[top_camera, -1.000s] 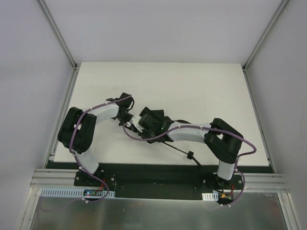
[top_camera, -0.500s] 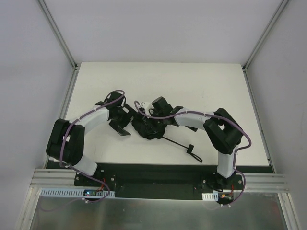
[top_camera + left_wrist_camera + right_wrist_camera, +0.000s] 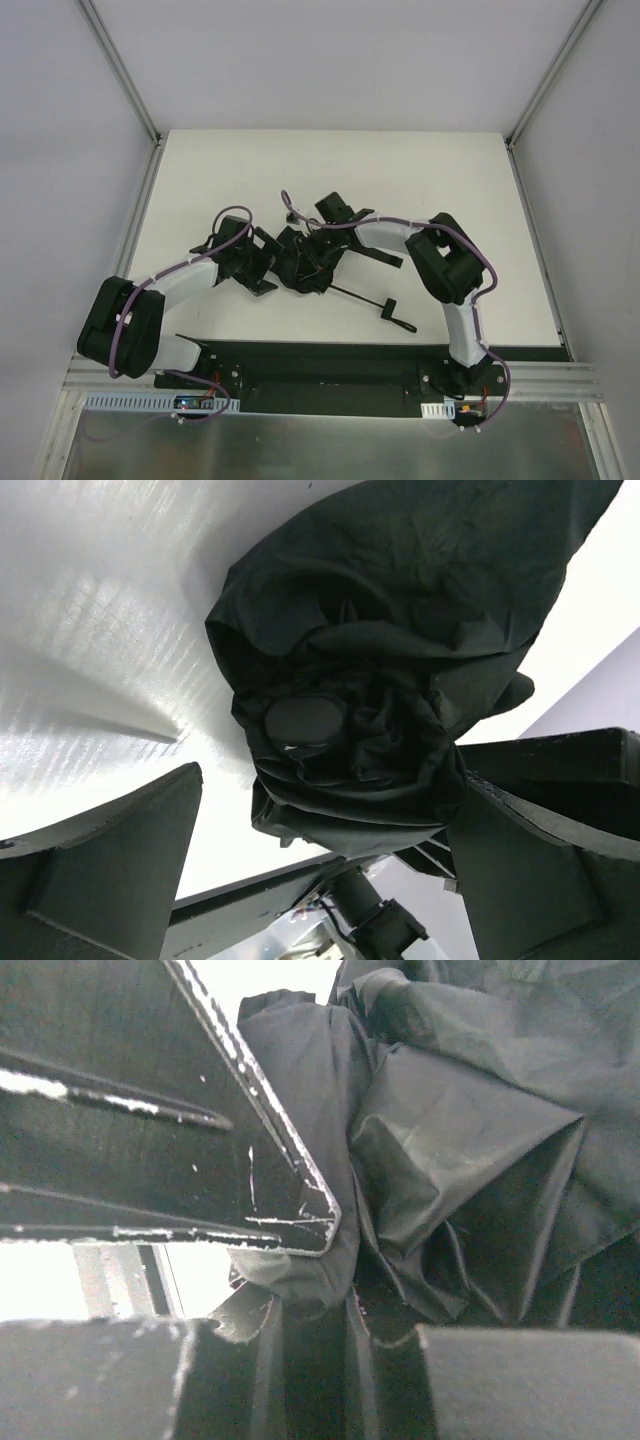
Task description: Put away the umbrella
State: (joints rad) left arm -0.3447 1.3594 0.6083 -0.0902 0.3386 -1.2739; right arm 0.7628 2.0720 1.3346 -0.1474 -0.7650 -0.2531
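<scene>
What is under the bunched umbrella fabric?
The white table shows around the umbrella fabric, and the shaft sticks out toward the handle. Whatever lies beneath the folds is covered.

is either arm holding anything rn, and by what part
The right gripper holds the umbrella, jaws pinched on a fold of its bunched canopy fabric. The left gripper stands open, gripping nothing.

You're looking at the umbrella sitting bunched up on the white table, crumpled black fabric with a round cap poking out in the middle. Your left gripper is hanging with its fingers spread wide, flanking the bundle on both sides.
</scene>
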